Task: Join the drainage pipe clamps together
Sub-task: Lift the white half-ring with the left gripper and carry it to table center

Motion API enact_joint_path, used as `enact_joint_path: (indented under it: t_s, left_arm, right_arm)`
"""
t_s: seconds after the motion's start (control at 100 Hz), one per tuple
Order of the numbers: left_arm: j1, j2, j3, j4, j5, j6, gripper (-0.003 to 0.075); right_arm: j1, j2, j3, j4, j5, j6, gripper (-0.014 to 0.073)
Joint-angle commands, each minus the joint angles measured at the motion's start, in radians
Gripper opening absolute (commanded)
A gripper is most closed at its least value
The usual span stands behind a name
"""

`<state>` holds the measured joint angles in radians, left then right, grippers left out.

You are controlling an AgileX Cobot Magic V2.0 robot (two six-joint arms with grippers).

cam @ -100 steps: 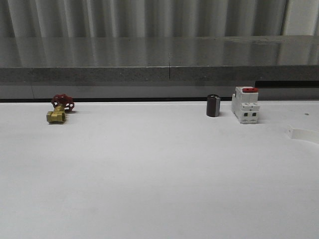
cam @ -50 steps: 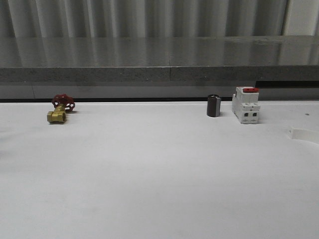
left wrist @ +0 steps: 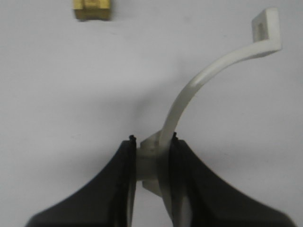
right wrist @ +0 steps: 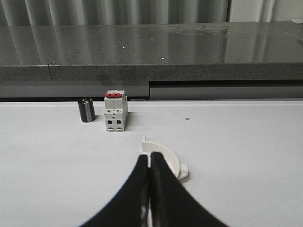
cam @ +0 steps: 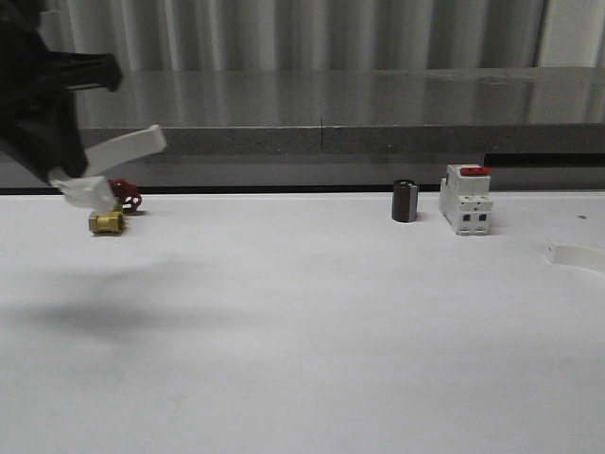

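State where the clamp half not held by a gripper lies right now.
In the front view the loose clamp half lies flat on the table's far right edge, right of the white breaker; the right wrist view shows it just beyond the right gripper.

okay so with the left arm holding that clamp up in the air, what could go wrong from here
The left gripper pinches the white curved plastic pipe clamp half only near the middle of its curve, so it could twist or slip loose.

It is carried above the brass valve with the red handle; a low swing might knock it.

The second white clamp half lies on the table in front of the shut right gripper, ungrasped, so it could slide when pushed.
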<state>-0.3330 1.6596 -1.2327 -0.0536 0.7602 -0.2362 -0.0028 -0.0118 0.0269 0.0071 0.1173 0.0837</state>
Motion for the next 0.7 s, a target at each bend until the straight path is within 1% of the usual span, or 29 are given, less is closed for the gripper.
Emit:
enact_joint_path:
  t_s: [0.0, 0.14, 0.29, 0.49, 0.69]
  left_arm:
    - [-0.075, 0.005, -0.041, 0.045, -0.056, -0.092, 0.0029]
    - [-0.165, 0.109, -0.116, 0.099, -0.049, -0.16, 0.0029]
    - [-0.22, 0.238, -0.237, 0.172, -0.023, -0.247, 0.0029]
    - [-0.248, 0.358, -0.332, 0.168, -0.021, -0.279, 0.0029]
    - [-0.254, 0.391, -0.343, 0.163, -0.016, -0.311, 0.0036]
  right_arm:
    - [-0.001, -0.019, -0.015, -0.007, -0.08, 0.002, -0.0118]
    - [-0.001, -0.019, -0.015, -0.007, -0.08, 0.002, -0.0118]
    - [-0.001, -0.019, -0.015, -0.007, -0.08, 0.002, -0.0118]
    - [-0.001, -0.019, -0.015, -0.007, -0.08, 0.002, -0.0118]
    - [-0.001, -0.019, -0.015, -0.007, -0.08, 0.002, -0.0118]
